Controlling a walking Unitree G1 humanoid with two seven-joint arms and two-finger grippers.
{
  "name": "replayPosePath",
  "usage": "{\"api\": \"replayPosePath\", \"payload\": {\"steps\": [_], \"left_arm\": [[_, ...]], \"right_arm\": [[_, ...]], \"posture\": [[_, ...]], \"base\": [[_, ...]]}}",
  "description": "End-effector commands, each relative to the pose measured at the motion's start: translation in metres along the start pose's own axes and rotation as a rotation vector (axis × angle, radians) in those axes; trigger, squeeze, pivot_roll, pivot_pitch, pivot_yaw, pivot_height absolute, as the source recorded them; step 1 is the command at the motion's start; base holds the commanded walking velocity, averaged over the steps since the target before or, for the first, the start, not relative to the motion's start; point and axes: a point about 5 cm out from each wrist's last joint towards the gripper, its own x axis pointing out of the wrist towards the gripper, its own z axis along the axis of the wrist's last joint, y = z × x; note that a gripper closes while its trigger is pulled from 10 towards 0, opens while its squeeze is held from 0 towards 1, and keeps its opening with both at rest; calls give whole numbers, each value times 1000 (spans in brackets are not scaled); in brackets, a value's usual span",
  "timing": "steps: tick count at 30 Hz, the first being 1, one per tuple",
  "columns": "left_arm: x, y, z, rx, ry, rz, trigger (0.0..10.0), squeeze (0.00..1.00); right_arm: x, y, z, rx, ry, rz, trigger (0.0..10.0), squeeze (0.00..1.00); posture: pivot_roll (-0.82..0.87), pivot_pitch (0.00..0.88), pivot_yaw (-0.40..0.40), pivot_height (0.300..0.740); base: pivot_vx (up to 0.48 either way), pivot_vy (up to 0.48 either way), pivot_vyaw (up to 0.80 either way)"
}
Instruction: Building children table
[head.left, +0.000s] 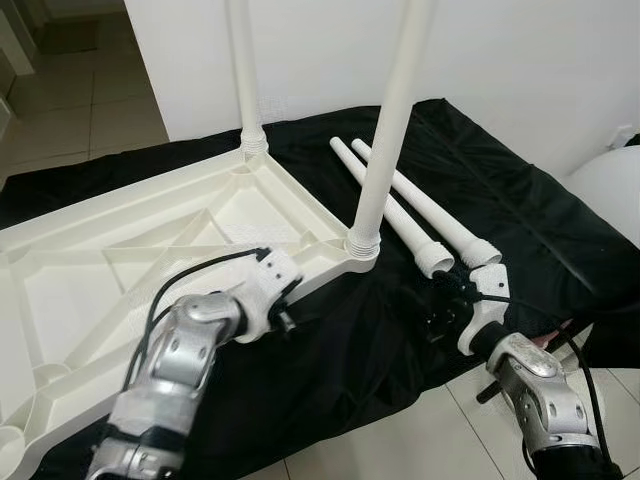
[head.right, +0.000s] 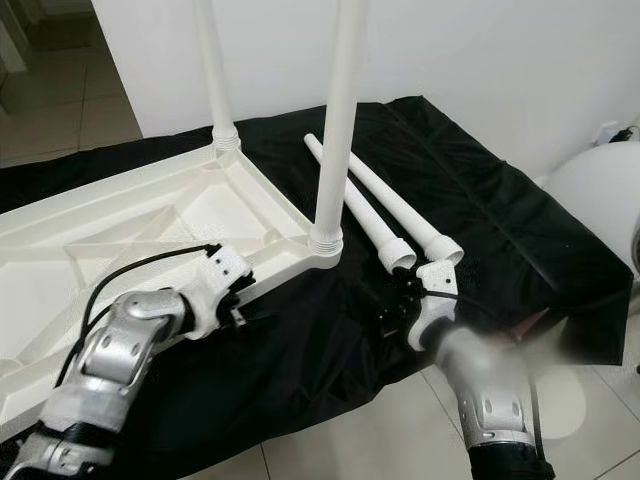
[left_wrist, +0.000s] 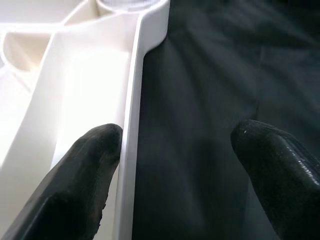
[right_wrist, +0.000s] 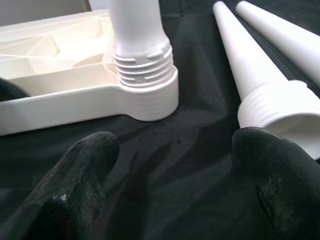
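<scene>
Left eye view: the upturned tabletop lies on a black cloth, two legs screwed in. Left gripper is open astride its rim near that corner; nudging it could tilt the standing legs. Right gripper, open, faces two loose legs lying mid-cloth; a bump may roll them. Room is tight there.

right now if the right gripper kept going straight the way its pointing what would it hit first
Probably the black cloth just ahead of the open right gripper. Beyond it, the threaded end of the nearer loose leg sits off its right finger; depth is unclear.
</scene>
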Motion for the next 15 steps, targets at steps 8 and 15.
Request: {"api": "replayPosePath", "payload": {"steps": [8,15], "left_arm": [[11,23,3,-123,-50,351,10000,0],[19,30,-2,-216,-74,425,10000,0]], "right_arm": [[-4,0,-1,6,9,7,10000,0],[-5,2,0,8,9,13,10000,0]], "posture": [[-81,67,23,740],[-95,68,21,740]], "base": [[0,0,0],[0,0,0]]}}
